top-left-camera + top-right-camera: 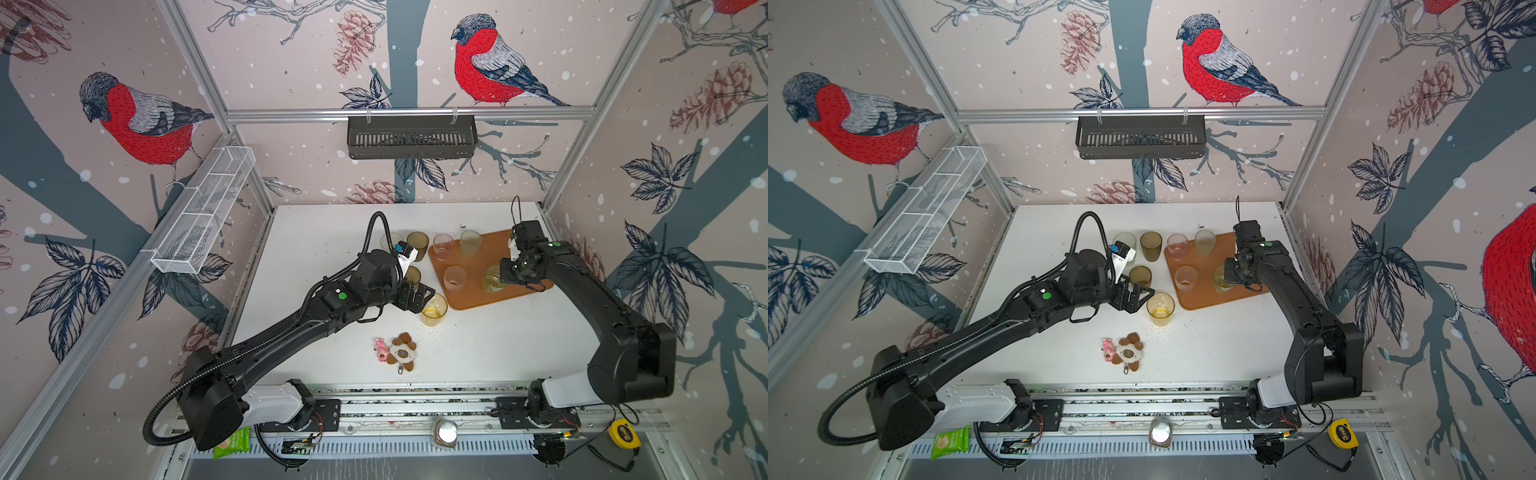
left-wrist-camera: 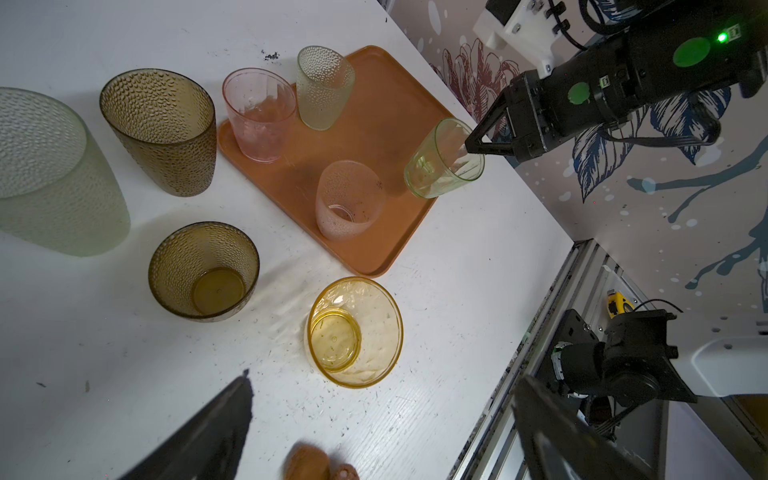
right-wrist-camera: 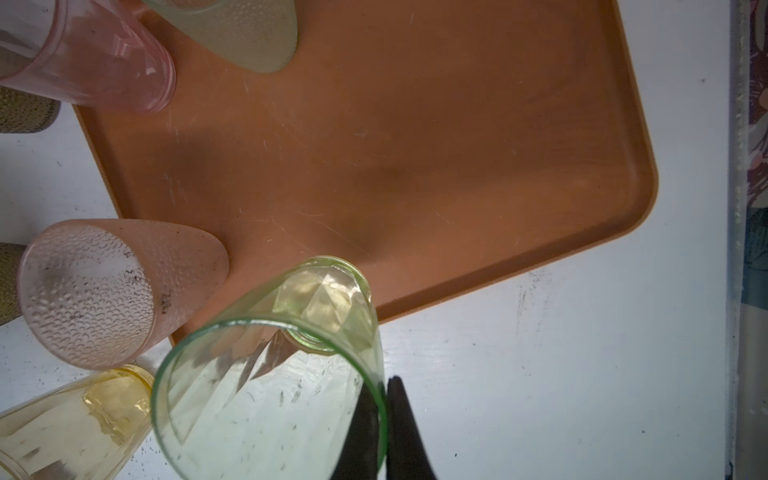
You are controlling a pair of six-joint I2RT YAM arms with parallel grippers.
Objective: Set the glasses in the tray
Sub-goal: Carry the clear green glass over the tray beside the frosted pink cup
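The orange-brown tray (image 1: 473,300) (image 3: 415,145) lies at the back right. On it stand a pink glass (image 1: 442,246), a pale frosted one (image 1: 470,242) and a cream one (image 1: 455,281). My right gripper (image 1: 505,282) (image 3: 384,415) is shut on the rim of a clear green glass (image 1: 492,279) (image 3: 270,374), which tilts with its base at the tray's near edge. My left gripper (image 1: 419,297) (image 2: 382,399) is open and empty beside a yellow glass (image 1: 434,309) (image 2: 355,332) on the table. Two brown glasses (image 2: 162,129) (image 2: 203,270) and a frosted green one (image 2: 50,174) stand left of the tray.
A plush keychain bundle (image 1: 399,351) lies near the table's front. A black slotted basket (image 1: 411,137) hangs on the back wall and a white mesh basket (image 1: 203,212) on the left wall. A tape measure (image 1: 623,432) sits beyond the front rail.
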